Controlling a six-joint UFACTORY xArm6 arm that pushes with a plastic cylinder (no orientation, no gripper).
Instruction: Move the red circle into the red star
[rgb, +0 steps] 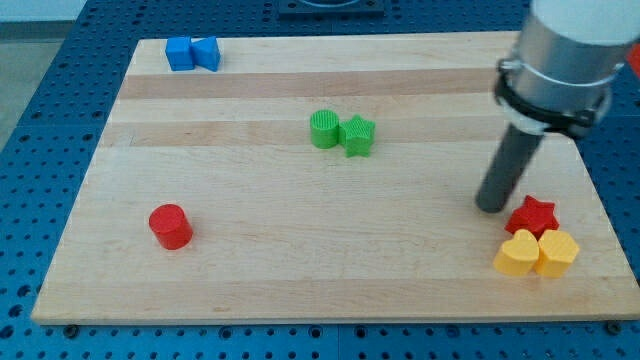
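Tip (492, 207) just left of red star (531, 215), red circle (171, 226) far left, no claw fitted.

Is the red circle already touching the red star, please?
No: the red circle sits alone at the view's lower left, far from the red star at the right, where my tip rests.
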